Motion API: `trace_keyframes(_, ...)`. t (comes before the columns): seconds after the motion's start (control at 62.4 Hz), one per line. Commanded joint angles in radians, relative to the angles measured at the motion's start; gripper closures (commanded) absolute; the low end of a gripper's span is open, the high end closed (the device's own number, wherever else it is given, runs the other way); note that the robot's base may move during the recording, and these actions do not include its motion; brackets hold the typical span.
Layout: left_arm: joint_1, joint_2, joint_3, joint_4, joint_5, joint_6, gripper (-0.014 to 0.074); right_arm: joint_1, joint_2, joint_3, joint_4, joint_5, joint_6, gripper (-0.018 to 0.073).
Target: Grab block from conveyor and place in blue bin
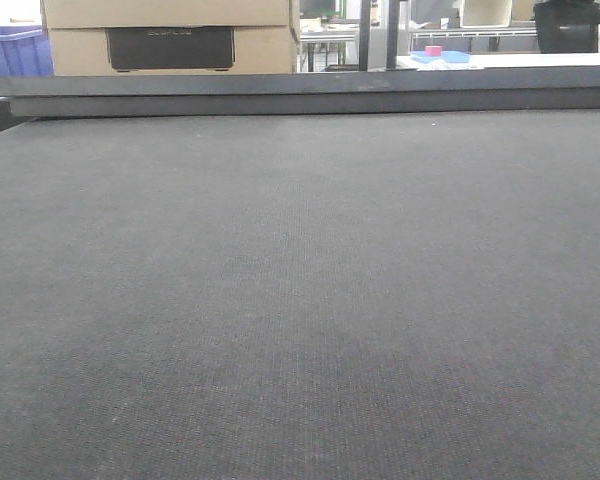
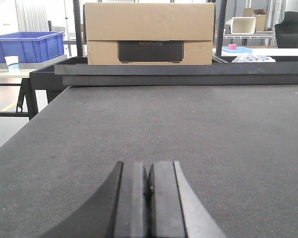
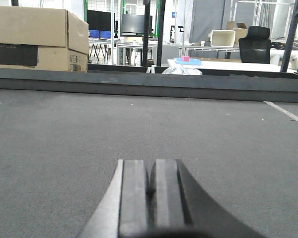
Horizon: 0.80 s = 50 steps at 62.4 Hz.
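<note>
The conveyor belt [image 1: 300,300] is a wide flat sheet of dark grey woven fabric that fills all three views; no block shows on it. A blue bin [image 2: 25,45] stands on a side table beyond the belt's far left corner, also at the top left of the front view [image 1: 15,50]. My left gripper [image 2: 148,168] is shut and empty, low over the belt. My right gripper [image 3: 151,166] is shut and empty, also low over the belt. Neither gripper shows in the front view.
A dark raised rail [image 1: 300,92] runs along the belt's far edge. A large cardboard box [image 2: 149,33] stands behind it. A white table with a small pink object on a blue tray [image 3: 187,60] is at the back right, with a black chair [image 3: 256,43] beyond.
</note>
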Motion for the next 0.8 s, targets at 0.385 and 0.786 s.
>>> trace_keyframes(0.385, 0.003, 0.005, -0.006, -0.002, -0.019, -0.004, 0.0707, -0.005, 0.004, -0.007, -0.007, -0.015, -0.005, 0.0721)
trace_keyframes(0.786, 0.003, 0.005, -0.006, -0.002, -0.063, -0.004, 0.0707, -0.005, 0.004, -0.007, -0.005, -0.065, -0.005, 0.0721)
